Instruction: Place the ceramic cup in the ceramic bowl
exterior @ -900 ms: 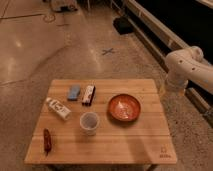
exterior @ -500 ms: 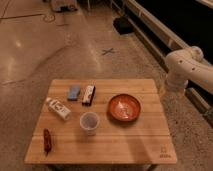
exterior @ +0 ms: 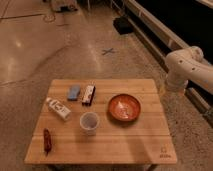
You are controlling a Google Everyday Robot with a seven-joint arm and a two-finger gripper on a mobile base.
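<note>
The ceramic cup (exterior: 89, 122) is small, pale and handleless, and it stands upright near the middle of the wooden table (exterior: 140, 142). The ceramic bowl (exterior: 124, 107), shallow and orange-red inside, sits just right of the cup, a short gap apart. The bowl holds nothing. My gripper is faintly in view. White segments of my arm (exterior: 181, 66) show, beyond the table's right edge and well above the tabletop.
A blue packet (exterior: 74, 92) and a dark bar (exterior: 88, 95) lie at the back left. A white bottle (exterior: 58, 108) lies on its side left of the cup. A red item (exterior: 47, 140) lies at the front left. A black object (exterior: 122, 25) sits on the floor behind.
</note>
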